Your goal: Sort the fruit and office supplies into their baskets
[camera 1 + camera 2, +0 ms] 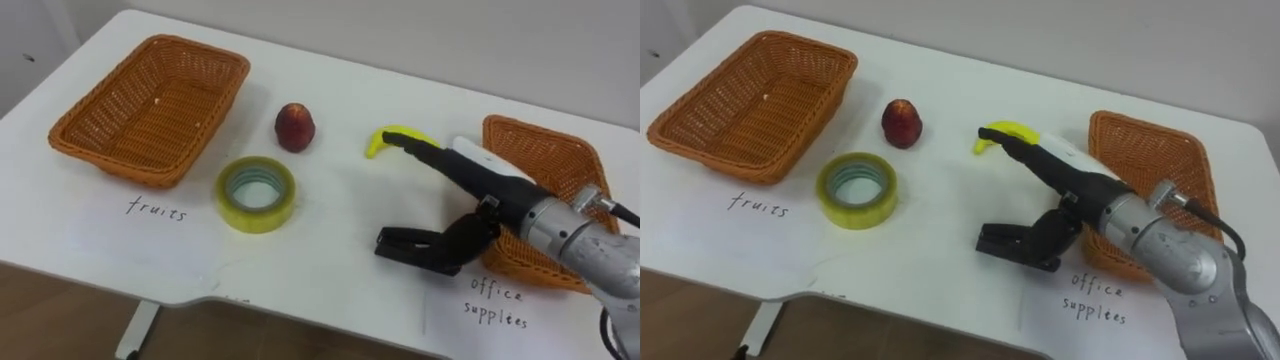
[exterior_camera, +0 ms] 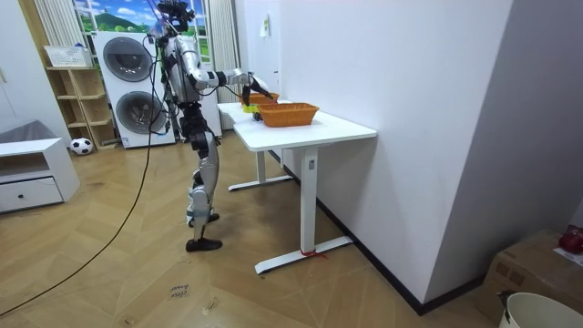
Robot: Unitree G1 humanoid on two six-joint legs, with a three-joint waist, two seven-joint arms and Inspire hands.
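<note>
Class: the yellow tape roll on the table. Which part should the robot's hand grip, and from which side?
Probably from above. The tape roll lies flat with its hole facing up, so its wall can be pinched between the hole and the outer face. The low rounded side offers little to clasp from beside.
</note>
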